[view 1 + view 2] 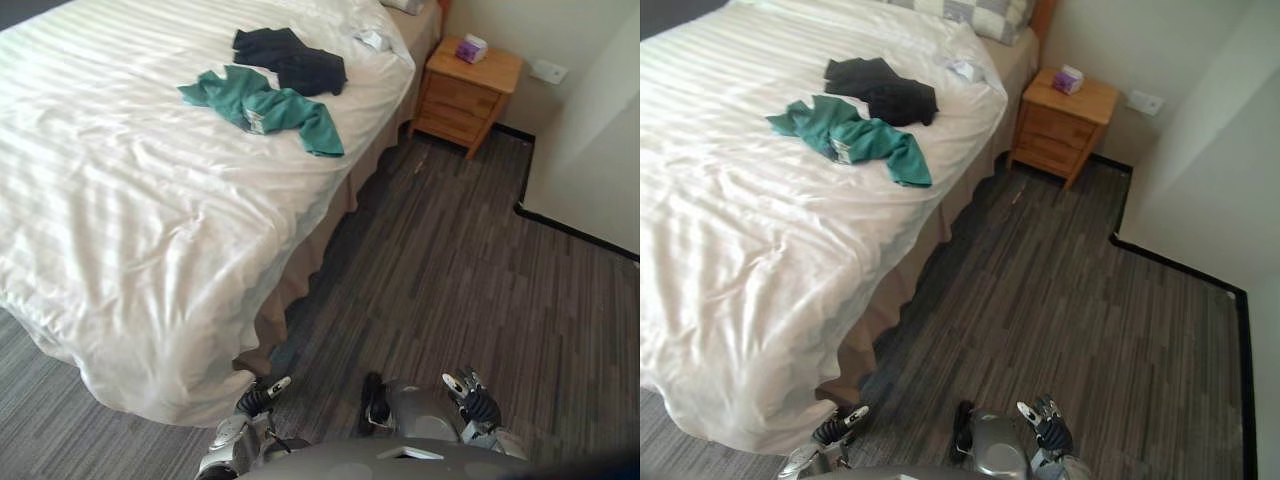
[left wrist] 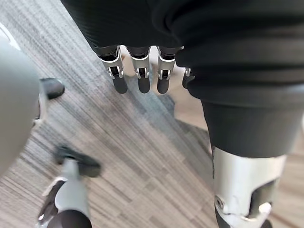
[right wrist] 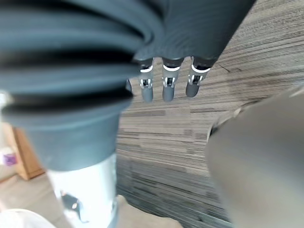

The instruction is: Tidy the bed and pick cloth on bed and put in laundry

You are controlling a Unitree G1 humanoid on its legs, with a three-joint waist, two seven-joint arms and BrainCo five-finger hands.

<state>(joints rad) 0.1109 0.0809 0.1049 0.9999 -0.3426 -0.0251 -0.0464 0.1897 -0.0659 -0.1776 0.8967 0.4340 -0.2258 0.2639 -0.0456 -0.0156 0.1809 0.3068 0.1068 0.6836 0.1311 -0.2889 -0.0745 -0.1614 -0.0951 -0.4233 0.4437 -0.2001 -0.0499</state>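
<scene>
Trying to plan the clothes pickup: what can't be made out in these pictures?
Bed: far side cut off at both eye views' left and top edges.
Green cloth and dark cloth: bunched folds hide which garments they are, eye views.
Small white item by the pillow: too small to identify, eye views.

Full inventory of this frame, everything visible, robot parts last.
bed: 1, white striped cover, fills the robot's left and front
green cloth: 1, teal green, crumpled on the bed near its far right edge
dark cloth: 1, black, on the bed just beyond the green one
white item: 1, small, crumpled, on the bed near the pillow; cannot tell what it is
pillow: 1, checked grey and cream, head of the bed
nightstand: 1, light wood, beside the bed head
purple box: 1, on the nightstand
wall socket: 1, white, low on the wall
floor: grey striped
left robot hand: open, empty, high over the floor
right robot hand: open, empty, high over the floor
</scene>
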